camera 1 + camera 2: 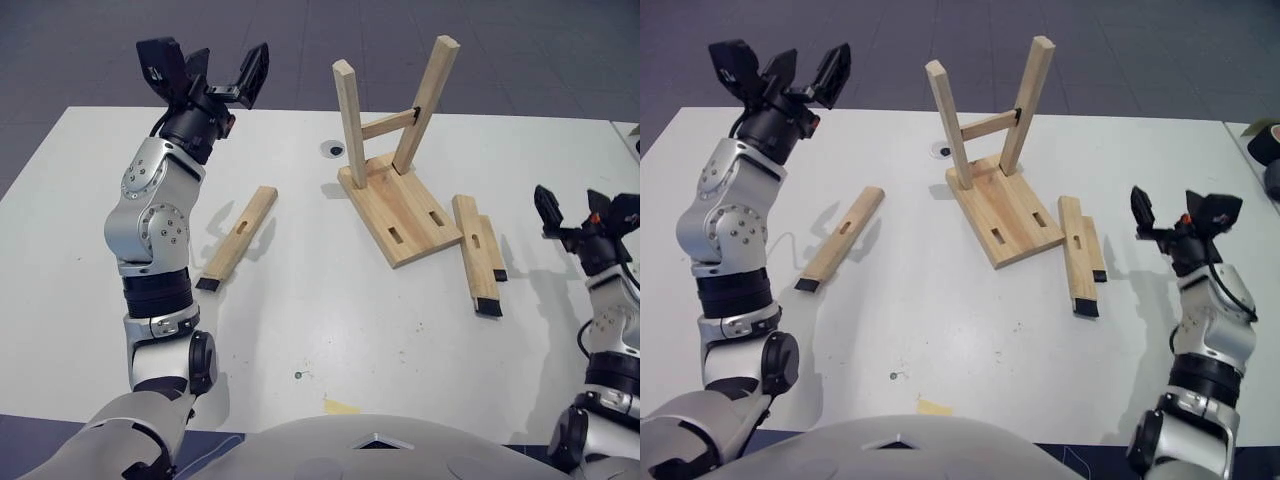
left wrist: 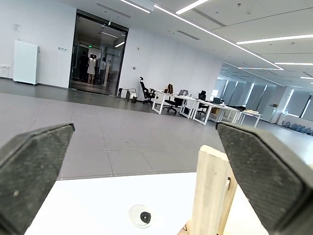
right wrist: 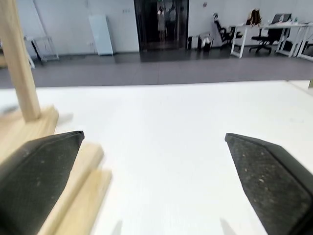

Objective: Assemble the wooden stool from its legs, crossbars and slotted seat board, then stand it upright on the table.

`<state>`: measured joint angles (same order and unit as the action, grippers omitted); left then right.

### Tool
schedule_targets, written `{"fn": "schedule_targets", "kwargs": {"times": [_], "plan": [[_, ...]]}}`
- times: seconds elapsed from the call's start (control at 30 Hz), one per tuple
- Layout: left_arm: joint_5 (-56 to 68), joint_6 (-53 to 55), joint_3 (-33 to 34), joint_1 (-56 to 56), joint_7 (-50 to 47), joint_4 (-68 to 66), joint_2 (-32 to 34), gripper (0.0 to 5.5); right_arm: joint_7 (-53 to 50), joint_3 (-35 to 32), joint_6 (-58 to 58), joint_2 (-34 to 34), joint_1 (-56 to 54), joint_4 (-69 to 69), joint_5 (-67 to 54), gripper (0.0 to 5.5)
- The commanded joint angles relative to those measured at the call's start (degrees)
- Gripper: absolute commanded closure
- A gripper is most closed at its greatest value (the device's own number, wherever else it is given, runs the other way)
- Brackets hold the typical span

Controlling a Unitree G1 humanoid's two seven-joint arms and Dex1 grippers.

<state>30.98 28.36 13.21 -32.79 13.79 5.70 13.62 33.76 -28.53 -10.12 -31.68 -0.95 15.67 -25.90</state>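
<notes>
Two of the four legs (image 1: 349, 120) stood seated in the slotted seat board (image 1: 385, 200), which lay flat near 12 o'clock on the tabletop (image 1: 330, 330). A crossbar (image 1: 388, 124) bridged them partway up. I judged the job roughly half done. Two slots (image 1: 397, 235) at the board's near end gaped empty. One loose leg (image 1: 238, 238) lay flat toward 9 o'clock of the board. Another leg (image 1: 475, 258) lay toward 4 o'clock, with a shorter, thinner stick (image 1: 491, 245) right against it. Those needed fitting, then the stool turning onto its feet.

Every part was pale, smooth, square-cut bare wood. The loose leg showed an oblong mortise in its upper face, and each loose piece carried a black cap on one end. The tabletop was plain matte white.

My left tool (image 1: 212, 62) hung raised over the tabletop's 10 o'clock corner, fingers spread wide, holding nothing. My right tool (image 1: 1177, 215) sat at about 3 o'clock, beyond the paired sticks, likewise wide and empty, its dark pads (image 3: 39, 166) coarse-grained.
</notes>
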Motion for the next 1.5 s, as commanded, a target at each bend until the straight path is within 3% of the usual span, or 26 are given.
{"fn": "schedule_targets", "kwargs": {"times": [0.03, 0.2, 0.6, 0.83, 1.17, 1.3, 1.5], "plan": [[0.20, 1.53, 0.45, 1.42, -0.59, 1.62, 0.65, 0.10, 2.62, 2.55, -1.74, -0.33, 7.40, -2.19, 1.93, 0.13], [0.18, 1.87, 0.09, 1.14, -0.60, 1.48, 0.81, 0.10, 2.82, 6.81, -0.83, 0.32, 11.02, -3.80, 5.47, 0.13], [0.32, 1.76, -0.81, 1.01, -0.07, 1.52, 0.37, 0.10, 2.99, 7.87, -2.02, 1.80, 8.11, -4.49, 2.92, 0.13], [0.12, 1.84, -1.18, 1.63, -0.52, 1.74, 0.05, 0.10, -2.25, 11.58, -8.73, 0.62, 7.58, -5.67, 7.46, 0.13], [0.28, 2.01, -1.43, 1.91, -0.77, 1.98, -0.15, 0.10, -3.32, 8.50, -9.05, -0.94, 6.87, 1.22, 6.36, 0.13], [0.35, 2.14, -1.47, 1.80, -0.55, 1.87, -0.15, 0.10, 2.40, 7.80, -10.40, -3.04, 8.31, -1.55, 2.98, 0.13], [0.36, 2.07, -1.25, 1.83, -0.32, 1.34, -0.16, 0.10, -0.25, 6.08, -13.37, -2.23, 5.57, -3.79, 0.98, 0.13]]}}
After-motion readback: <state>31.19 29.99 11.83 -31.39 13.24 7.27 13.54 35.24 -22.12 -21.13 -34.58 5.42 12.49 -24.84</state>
